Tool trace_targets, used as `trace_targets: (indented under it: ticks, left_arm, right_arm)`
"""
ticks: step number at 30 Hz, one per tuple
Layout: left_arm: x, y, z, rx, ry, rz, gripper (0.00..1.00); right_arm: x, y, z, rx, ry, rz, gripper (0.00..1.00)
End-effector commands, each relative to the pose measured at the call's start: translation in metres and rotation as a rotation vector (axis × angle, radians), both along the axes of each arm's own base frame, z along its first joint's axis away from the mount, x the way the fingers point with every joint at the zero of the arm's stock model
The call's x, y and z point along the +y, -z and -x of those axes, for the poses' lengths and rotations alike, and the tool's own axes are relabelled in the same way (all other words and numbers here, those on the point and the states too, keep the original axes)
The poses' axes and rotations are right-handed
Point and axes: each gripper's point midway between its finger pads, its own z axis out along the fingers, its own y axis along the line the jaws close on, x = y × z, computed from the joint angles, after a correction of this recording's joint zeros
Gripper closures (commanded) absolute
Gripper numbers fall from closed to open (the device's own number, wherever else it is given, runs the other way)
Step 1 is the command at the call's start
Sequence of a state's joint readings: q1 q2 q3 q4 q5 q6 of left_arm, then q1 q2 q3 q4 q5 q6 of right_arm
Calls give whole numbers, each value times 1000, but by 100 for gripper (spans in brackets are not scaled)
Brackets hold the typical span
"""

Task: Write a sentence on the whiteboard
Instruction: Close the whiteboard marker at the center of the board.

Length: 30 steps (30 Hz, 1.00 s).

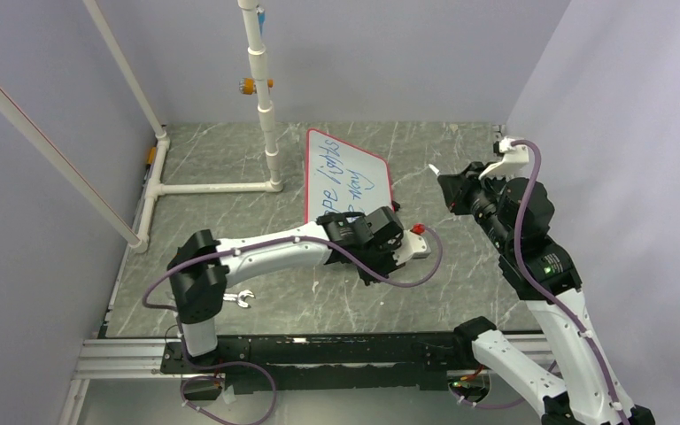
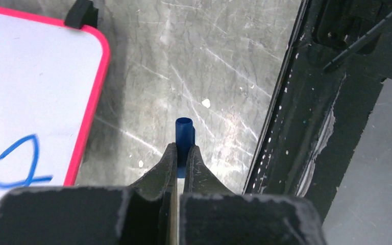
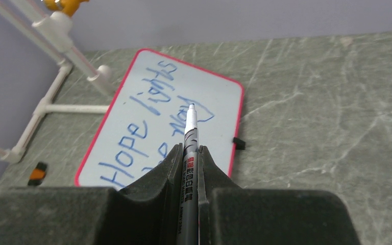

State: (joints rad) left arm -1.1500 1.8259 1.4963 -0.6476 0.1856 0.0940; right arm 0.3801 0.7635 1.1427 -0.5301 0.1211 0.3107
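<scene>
Just off the red edge of the whiteboard (image 2: 41, 76), over bare table (image 2: 209, 61), my left jaws are pinched on a blue cap (image 2: 184, 133); my right jaws clamp the marker (image 3: 190, 138).

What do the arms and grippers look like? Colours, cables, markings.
Both arms match: white shell links, as on the left arm, with black joint housings, as on the right arm. A purple cable loops outside each arm to the wrist. The left gripper and right gripper have matte black tapered fingers, worn grey at edges. A green light glows on the right arm.
</scene>
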Motion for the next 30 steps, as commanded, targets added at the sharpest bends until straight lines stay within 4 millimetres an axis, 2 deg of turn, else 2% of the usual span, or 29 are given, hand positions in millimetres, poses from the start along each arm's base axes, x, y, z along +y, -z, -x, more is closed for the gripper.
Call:
trace_targets:
  ticks: [1, 3, 10, 16, 23, 30]
  left_arm:
    - [18, -49, -2, -92, 5, 47, 100]
    - [30, -61, -6, -140, -6, 45, 100]
    - [82, -83, -16, -235, -50, 1, 100]
    - [119, -117, -25, -340, -75, 106, 100]
    - [147, -157, -33, -457, -87, 305, 100]
    - [160, -173, -28, -555, -7, 353, 100]
  right_arm:
    - [30, -1, 7, 1, -169, -37, 100]
    - [40, -2, 9, 2, -225, -47, 100]
    - [65, -9, 20, -8, -383, -71, 100]
    - [81, -7, 28, 2, -490, -94, 100]
    - [106, 1, 46, 52, -684, -121, 100]
    - [130, 9, 63, 95, -884, -189, 100]
